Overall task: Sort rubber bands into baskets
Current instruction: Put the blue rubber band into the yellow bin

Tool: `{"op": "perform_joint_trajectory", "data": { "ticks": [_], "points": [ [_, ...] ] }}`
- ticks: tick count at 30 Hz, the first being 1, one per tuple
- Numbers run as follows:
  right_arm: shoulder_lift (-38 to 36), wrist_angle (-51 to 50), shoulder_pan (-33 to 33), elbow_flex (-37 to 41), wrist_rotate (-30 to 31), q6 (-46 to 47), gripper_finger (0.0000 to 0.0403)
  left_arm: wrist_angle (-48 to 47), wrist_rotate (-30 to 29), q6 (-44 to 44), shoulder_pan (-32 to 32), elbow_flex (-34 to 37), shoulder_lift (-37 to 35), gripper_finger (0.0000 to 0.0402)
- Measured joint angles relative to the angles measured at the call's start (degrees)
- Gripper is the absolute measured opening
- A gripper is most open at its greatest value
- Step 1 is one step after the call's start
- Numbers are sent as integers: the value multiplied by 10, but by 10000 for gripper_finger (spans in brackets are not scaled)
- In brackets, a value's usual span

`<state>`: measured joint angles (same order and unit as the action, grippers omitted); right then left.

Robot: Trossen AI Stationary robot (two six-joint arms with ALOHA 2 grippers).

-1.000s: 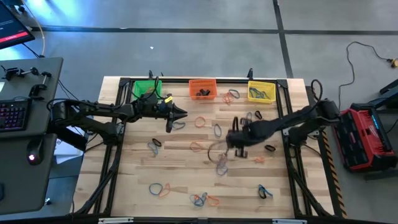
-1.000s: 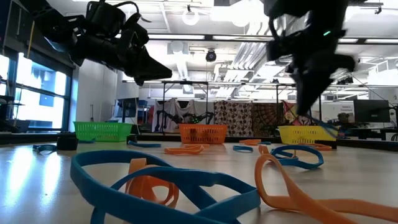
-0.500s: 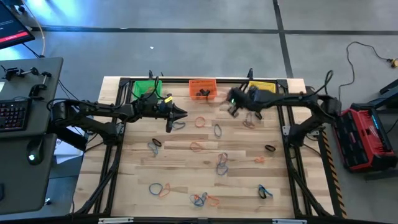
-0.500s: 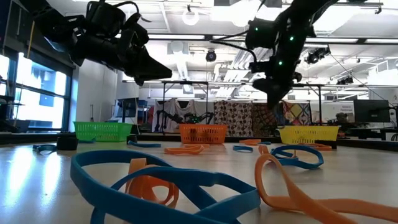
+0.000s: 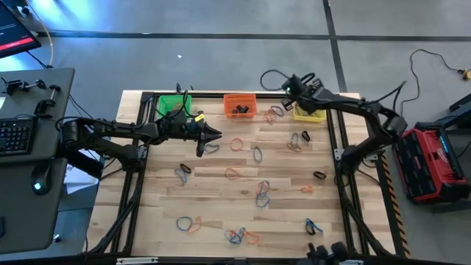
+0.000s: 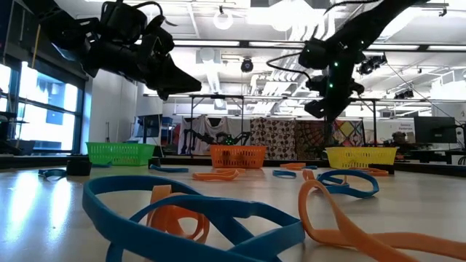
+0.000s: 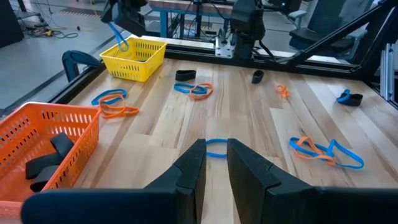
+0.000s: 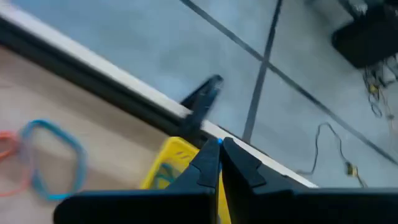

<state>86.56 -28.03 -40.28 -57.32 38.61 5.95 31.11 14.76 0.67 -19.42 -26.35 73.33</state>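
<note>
Above the yellow basket (image 5: 310, 108), the right gripper (image 7: 122, 22) is hanging with fingers pinched on a blue rubber band (image 7: 120, 42); next it needs to open and drop it. Mid-table, the left gripper (image 5: 214, 134) is idling, fingers narrowly parted, empty.

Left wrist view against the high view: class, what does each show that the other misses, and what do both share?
Left wrist view only: a blue rubber band dangling from the shut right gripper above the yellow basket. High view only: the green basket and a red case on the floor. Both: the left gripper waiting near the orange basket, the yellow basket, and loose bands scattered on the wooden table.
</note>
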Motion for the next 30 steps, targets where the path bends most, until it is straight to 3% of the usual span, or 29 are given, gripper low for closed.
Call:
{"op": "perform_joint_trajectory", "data": {
  "ticks": [7, 21, 25, 30],
  "points": [
    [20, -7, -50, 0, -48, 1, 0, 0, 0, -1, 0, 0, 0, 58],
    [98, -32, -59, 1, -94, 35, 2, 0, 0, -6, 0, 0, 0, 58],
    [99, -58, -59, 1, -114, 36, 22, 0, 0, -6, 0, 0, 0, 58],
    [92, -87, -57, 1, -118, 30, 77, 0, 0, -6, 0, 0, 0, 58]
  ]
}}
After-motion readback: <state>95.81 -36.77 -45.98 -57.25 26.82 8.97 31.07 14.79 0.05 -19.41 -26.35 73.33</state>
